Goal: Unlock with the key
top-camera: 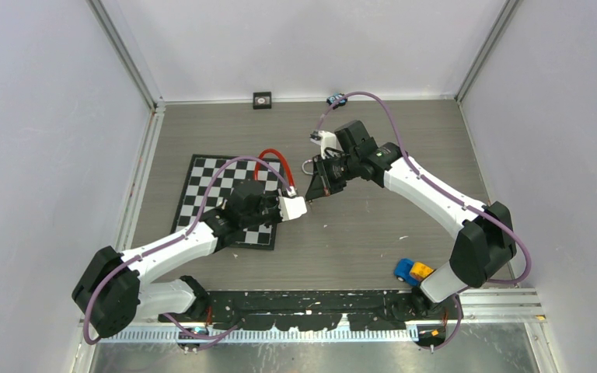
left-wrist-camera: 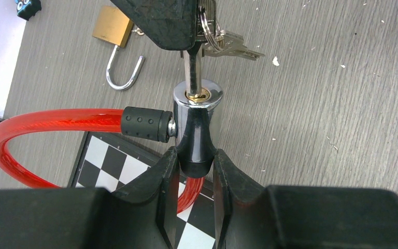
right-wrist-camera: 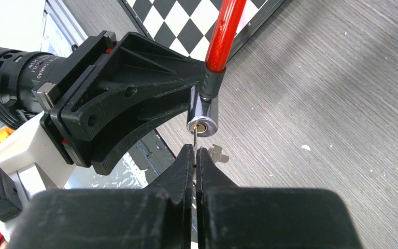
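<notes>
My left gripper [left-wrist-camera: 196,168] is shut on the chrome lock cylinder [left-wrist-camera: 198,122] of a red cable lock [left-wrist-camera: 46,122], holding it above the floor with its brass keyhole facing away. My right gripper [right-wrist-camera: 195,153] is shut on a key [right-wrist-camera: 194,136] whose blade is in the keyhole of the cylinder [right-wrist-camera: 203,111]. In the top view the two grippers meet at the lock [top-camera: 299,203], with the red cable [top-camera: 272,162] looping behind. Spare keys on a ring [left-wrist-camera: 223,41] hang by the right gripper.
An open brass padlock [left-wrist-camera: 115,39] lies on the floor behind the lock. A chessboard mat [top-camera: 202,186] lies under the left arm. A blue and yellow toy [top-camera: 412,271] sits near the right arm's base. A small black square [top-camera: 262,99] and a blue object [top-camera: 336,99] lie at the back wall.
</notes>
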